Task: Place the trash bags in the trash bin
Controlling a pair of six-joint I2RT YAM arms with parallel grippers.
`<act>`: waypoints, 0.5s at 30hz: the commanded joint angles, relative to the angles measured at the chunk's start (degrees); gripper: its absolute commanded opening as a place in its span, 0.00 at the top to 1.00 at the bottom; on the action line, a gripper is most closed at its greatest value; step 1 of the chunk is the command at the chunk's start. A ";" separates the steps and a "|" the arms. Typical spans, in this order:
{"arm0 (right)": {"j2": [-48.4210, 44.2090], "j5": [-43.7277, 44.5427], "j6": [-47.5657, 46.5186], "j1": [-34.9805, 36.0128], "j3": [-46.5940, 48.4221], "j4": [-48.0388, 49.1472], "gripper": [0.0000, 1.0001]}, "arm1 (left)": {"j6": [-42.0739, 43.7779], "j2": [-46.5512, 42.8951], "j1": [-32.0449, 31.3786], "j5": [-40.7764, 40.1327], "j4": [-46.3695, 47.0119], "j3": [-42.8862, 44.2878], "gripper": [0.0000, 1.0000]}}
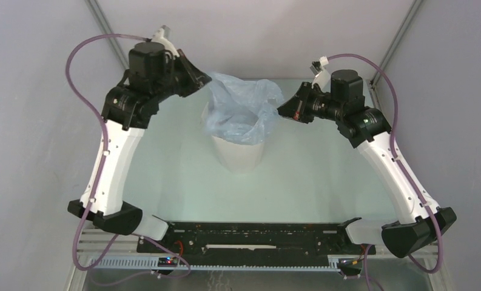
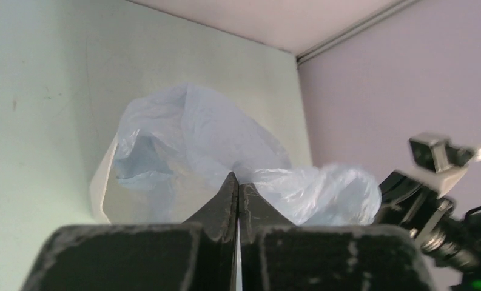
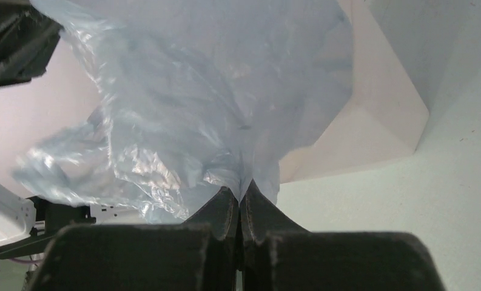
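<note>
Your trash bag (image 1: 241,109) is draped over the mouth of the trash bin (image 1: 241,156) right now. The pale blue film is puffed up and crinkly, spreading wider than the rim, with its middle dipping toward the opening. In the top view the bin stands upright around mid-table, and its white faceted wall shows below the bag at the bag's 6 o'clock. Your left gripper (image 1: 202,77) is at the bag's 10 o'clock edge. Its wrist camera shows the fingers pressed tight together with the film creasing right into the tips, so it looks like it's pinching the bag there. Your right gripper (image 1: 282,110) is at the bag's 3 o'clock edge and it's the same deal: fingers closed, plastic bunched and pulled to a point between the tips. So you've got opposite sides of the bag held up above the bin. The bin rests on the pale green table (image 1: 322,176), with the arms arcing in from about 7 and 5 o'clock.
</note>
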 commanded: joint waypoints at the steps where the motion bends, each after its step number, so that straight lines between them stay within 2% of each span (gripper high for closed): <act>1: -0.05 0.71 -2.62 1.56 1.93 0.57 1.00 | -10.81 2.06 7.47 12.53 -0.82 1.02 1.00; 3: 0.10 0.58 -2.54 1.98 1.68 0.91 1.00 | -12.36 2.38 9.72 17.85 1.32 0.31 0.92; 4: 0.07 0.61 -2.53 2.04 1.55 1.28 1.00 | -12.29 2.42 10.26 18.80 1.20 0.16 0.85; 5: 0.08 0.59 -2.38 2.14 1.46 1.57 1.00 | -11.86 2.34 10.78 19.10 0.75 -0.04 0.76; 8: 0.42 0.32 -2.23 2.24 1.79 2.01 1.00 | -8.77 1.08 10.99 20.05 0.03 -0.64 0.35; 11: 0.40 0.65 -2.11 2.24 2.02 2.19 1.00 | -6.59 -1.48 10.99 23.05 -0.25 -1.75 0.10; 13: 0.22 1.65 -2.18 2.17 1.87 2.18 1.00 | -5.43 -4.22 10.45 25.15 0.17 -4.48 0.01; 15: 0.13 2.61 -2.00 2.01 1.89 2.21 1.00 | -4.11 -7.09 9.47 26.19 -0.28 -7.84 0.00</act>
